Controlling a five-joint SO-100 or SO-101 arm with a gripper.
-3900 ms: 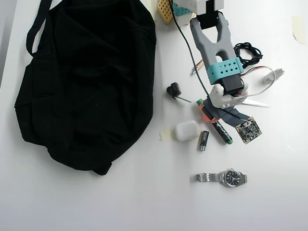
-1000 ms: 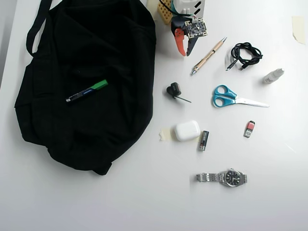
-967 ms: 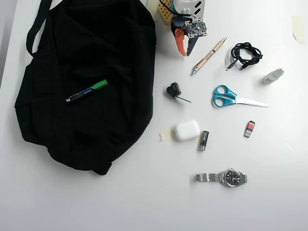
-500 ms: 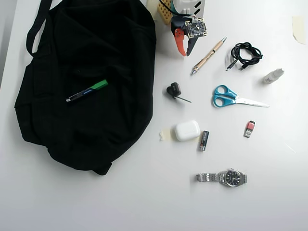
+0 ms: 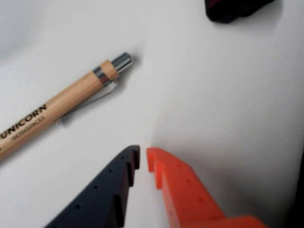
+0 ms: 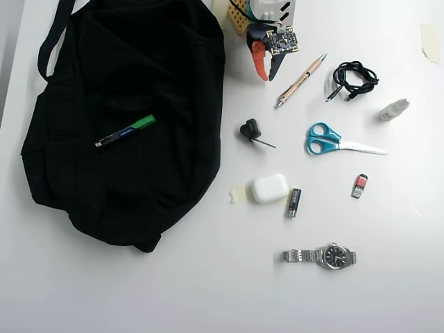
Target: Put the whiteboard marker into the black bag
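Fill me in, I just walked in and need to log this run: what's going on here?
Nothing is being handled right now. The whiteboard marker lies on top of the black bag, resting on its fabric. The claw sits pulled back at the top of the table, jaws nearly together and holding nothing; the wrist view shows its tips near the wooden pen. The scissors, watch and other small items lie untouched on the table.

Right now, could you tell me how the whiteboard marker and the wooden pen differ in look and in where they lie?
The whiteboard marker has a dark barrel and a green cap; the wooden pen is tan with silver ends. The marker lies on the black bag; the pen lies on the white table, beside the gripper. The marker looks thicker than the pen. Both lie flat on a similar slant.
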